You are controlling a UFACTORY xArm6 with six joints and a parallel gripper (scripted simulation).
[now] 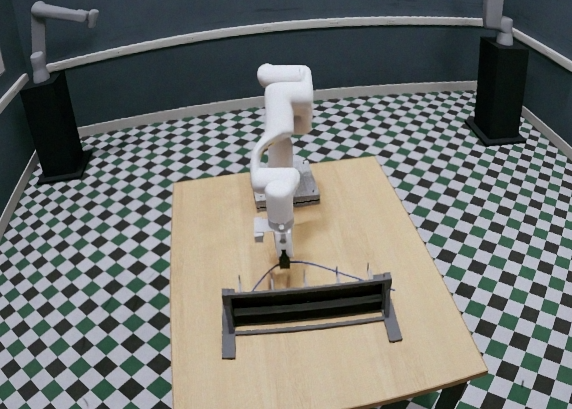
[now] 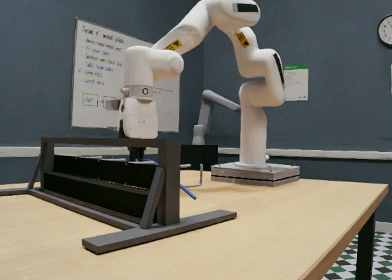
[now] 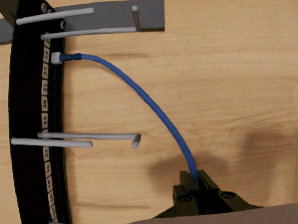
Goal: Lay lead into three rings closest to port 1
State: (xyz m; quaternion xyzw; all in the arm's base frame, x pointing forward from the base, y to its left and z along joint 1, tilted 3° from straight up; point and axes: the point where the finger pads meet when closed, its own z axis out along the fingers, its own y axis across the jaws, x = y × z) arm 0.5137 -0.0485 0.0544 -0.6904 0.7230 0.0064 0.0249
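Observation:
The blue lead [image 1: 263,275] [image 2: 188,192] [image 3: 152,105] has its plug [image 3: 56,58] in a port near the top of the wrist view. My gripper [image 1: 284,266] [image 2: 137,159] [image 3: 190,186] is shut on the lead, on the arm side of the rack [image 1: 228,346] [image 2: 169,181] [image 3: 30,100]. Between plug and gripper the lead bows outside the tip of a steel ring [image 3: 90,136]. Beyond the gripper it runs toward the port 1 end, crossing near a ring [image 1: 337,274], and its free end pokes past the rack's upright. Whether it lies inside the rings there is hidden. The rack stands upright.
The end ring [image 1: 368,270] [image 2: 201,174] and the other rings stick out from the rack toward the arm. The rack's long foot [image 1: 395,329] [image 2: 205,220] lies on the wooden table [image 1: 215,229] [image 2: 291,218]. The arm's base [image 1: 305,194] [image 2: 255,175] stands behind the gripper.

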